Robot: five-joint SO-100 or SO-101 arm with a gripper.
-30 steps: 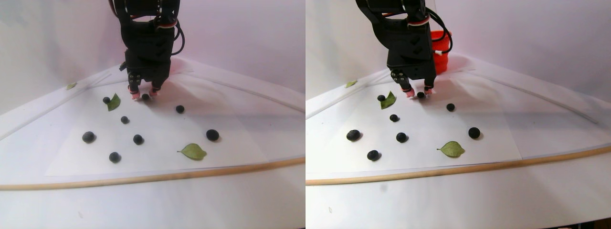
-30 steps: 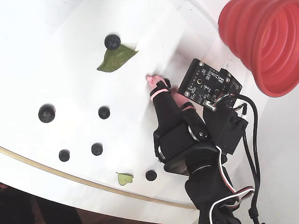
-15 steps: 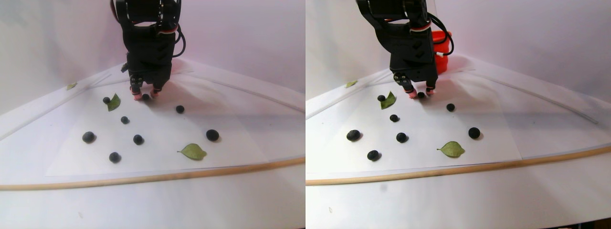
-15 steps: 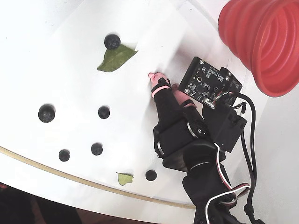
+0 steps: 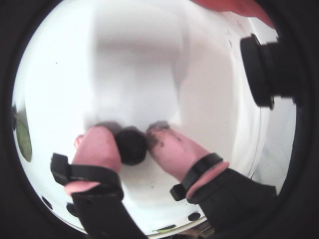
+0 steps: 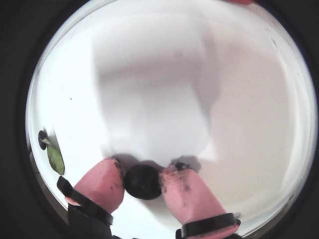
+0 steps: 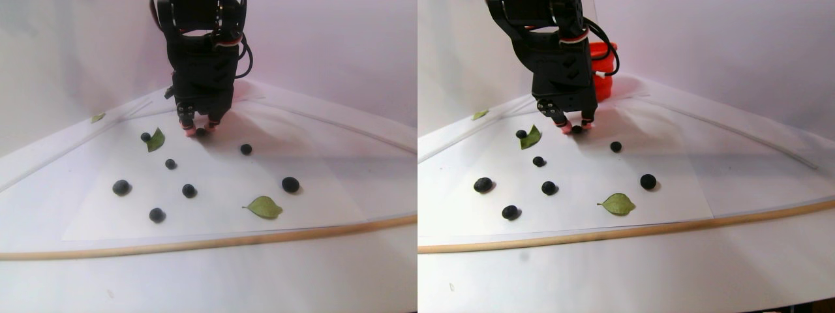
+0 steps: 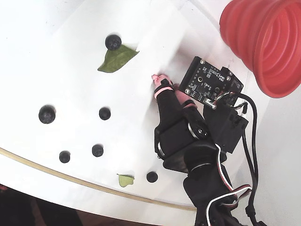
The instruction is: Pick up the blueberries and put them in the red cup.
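Blueberry [image 6: 142,182] round, between fingers [image 6: 102,185]

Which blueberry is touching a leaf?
The blueberry at the top of the fixed view. It sits against the green leaf; the others lie alone.

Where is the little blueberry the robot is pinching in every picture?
A wrist view: blueberry low centre, between the pink fingertips.
Another wrist view: blueberry near the bottom, between the same fingertips.
Stereo pair view: under the black tool, both halves.
Fixed view: hidden beneath the tool.
Shared landmark: the pink fingertips.
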